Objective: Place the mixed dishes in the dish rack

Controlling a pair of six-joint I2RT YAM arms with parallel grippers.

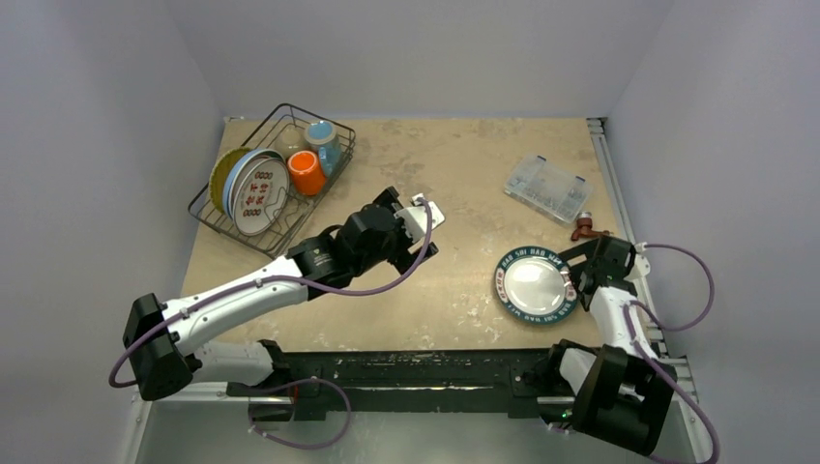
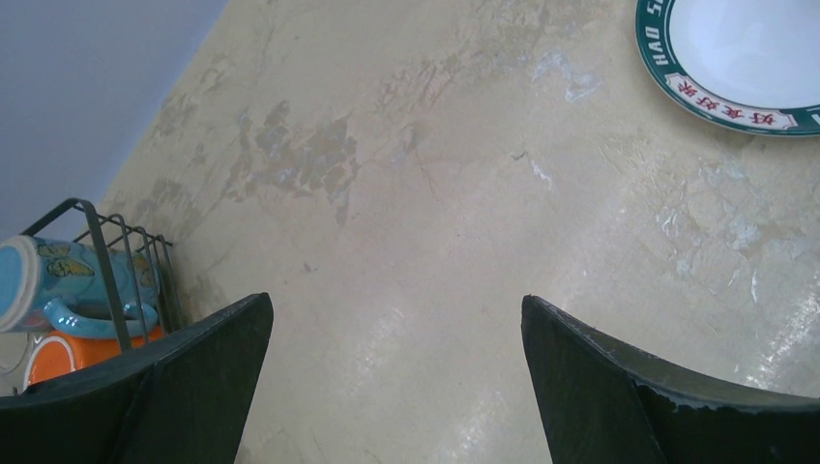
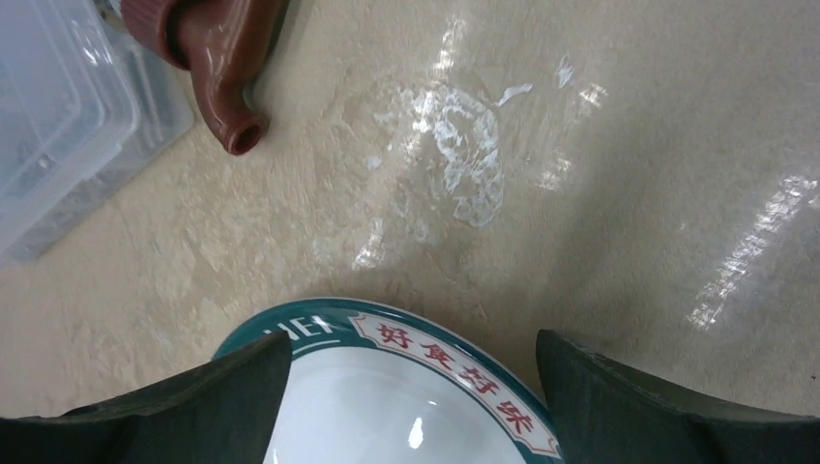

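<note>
The black wire dish rack (image 1: 334, 184) stands at the far left. It holds the yellow woven plate (image 1: 222, 172), the blue plate (image 1: 235, 179) and the white red-dotted plate (image 1: 261, 196) on edge, plus the orange cup (image 1: 307, 172) and the blue mug (image 1: 322, 140). The white teal-rimmed plate (image 1: 535, 285) lies flat on the table at the right. My left gripper (image 1: 414, 227) is open and empty over the bare table (image 2: 396, 319). My right gripper (image 1: 578, 273) is open, with its fingers on either side of that plate's right rim (image 3: 454, 353). The cream cup is not clearly visible.
A clear plastic compartment box (image 1: 546, 188) sits at the far right, with a small brown spouted object (image 1: 583, 230) beside it and close to my right gripper. The left wrist view shows the rack corner (image 2: 106, 261) with the mug (image 2: 48, 275) and the orange cup (image 2: 68, 353).
</note>
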